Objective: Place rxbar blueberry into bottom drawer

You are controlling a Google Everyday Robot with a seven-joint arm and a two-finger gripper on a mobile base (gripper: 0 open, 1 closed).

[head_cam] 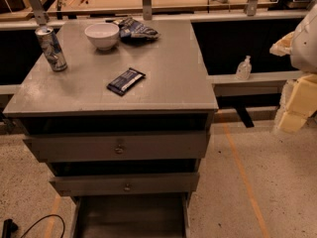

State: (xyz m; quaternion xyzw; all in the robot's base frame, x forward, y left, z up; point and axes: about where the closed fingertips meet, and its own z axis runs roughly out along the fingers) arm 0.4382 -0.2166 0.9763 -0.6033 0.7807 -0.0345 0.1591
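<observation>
A dark blue snack bar (126,81) lies flat near the middle of a grey cabinet top (173,78), well apart from a can (51,48), a white bowl (102,35) and the crumpled bag (136,29) beside it. The bottom drawer (130,217) stands pulled out. The robot's gripper (296,100) hangs at the right edge, clear of the cabinet.

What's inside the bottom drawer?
The bottom drawer shows only dark floor; its front is cropped. The rxbar blueberry lies on the cabinet top; the gripper sits at right.
</observation>
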